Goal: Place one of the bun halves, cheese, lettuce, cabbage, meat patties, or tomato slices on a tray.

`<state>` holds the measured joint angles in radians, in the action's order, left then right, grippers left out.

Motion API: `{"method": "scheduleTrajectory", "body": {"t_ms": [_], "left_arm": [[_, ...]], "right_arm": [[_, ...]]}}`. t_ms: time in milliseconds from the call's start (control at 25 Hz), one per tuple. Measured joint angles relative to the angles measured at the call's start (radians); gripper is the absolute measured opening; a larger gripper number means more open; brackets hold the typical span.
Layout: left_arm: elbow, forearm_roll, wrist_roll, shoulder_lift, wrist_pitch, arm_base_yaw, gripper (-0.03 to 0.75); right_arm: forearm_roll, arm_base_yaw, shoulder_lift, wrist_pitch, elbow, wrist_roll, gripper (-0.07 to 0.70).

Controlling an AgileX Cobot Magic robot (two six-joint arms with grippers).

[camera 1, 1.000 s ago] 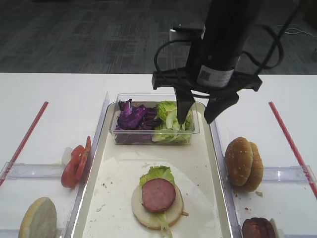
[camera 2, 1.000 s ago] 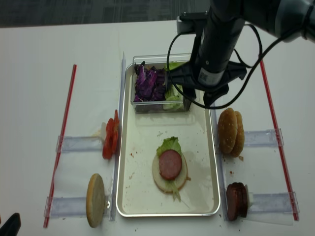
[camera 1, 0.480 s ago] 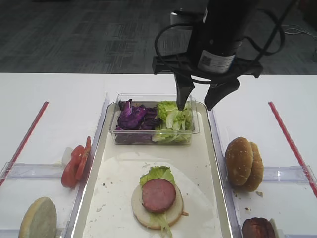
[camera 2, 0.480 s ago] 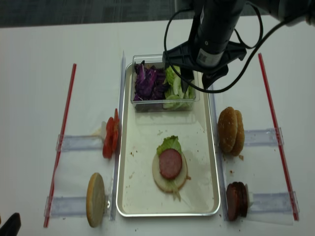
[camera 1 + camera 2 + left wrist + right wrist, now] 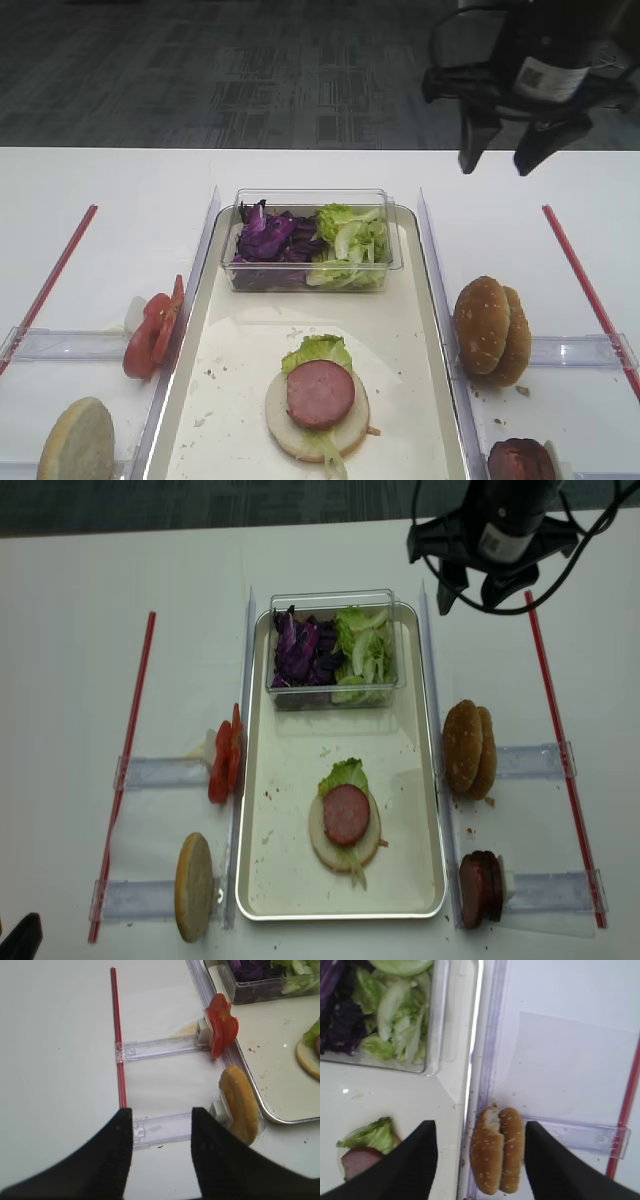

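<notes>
Overhead, right tool [image 5: 497,157] apparently empty.

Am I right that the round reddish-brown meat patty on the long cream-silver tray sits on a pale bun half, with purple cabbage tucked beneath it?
Not quite: the leaf under the round reddish-brown meat patty is light green lettuce, not purple cabbage. The patty does sit on the pale bun half on the long cream-silver tray. The exterior high view shows it; the shredded purple cabbage is in the clear plastic box.

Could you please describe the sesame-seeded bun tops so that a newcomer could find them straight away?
Start from the long cream-silver tray in the middle of the white table. Just past its right rim, on a clear plastic holder, two golden-brown domed bun halves stand on edge, side by side. Unlike the dark reddish-brown meat patties nearer the front edge, they are sesame-speckled.
</notes>
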<state>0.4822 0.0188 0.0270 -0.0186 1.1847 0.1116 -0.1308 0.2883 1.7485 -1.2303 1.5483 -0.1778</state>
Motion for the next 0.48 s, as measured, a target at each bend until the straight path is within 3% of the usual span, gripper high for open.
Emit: {"method": "scheduleTrajectory", "body": {"t_ms": [240,480], "left_arm": [[0.0,0.0,0.0,0.0,0.0,0.0,0.27],[0.0,0.0,0.0,0.0,0.0,0.0,0.27]], "right_arm": [[0.05,-0.107,-0.015,-0.004,0.0,0.049,0.417],[0.094,-0.161,-0.041,-0.006,0.0,0.071,0.417]]}}
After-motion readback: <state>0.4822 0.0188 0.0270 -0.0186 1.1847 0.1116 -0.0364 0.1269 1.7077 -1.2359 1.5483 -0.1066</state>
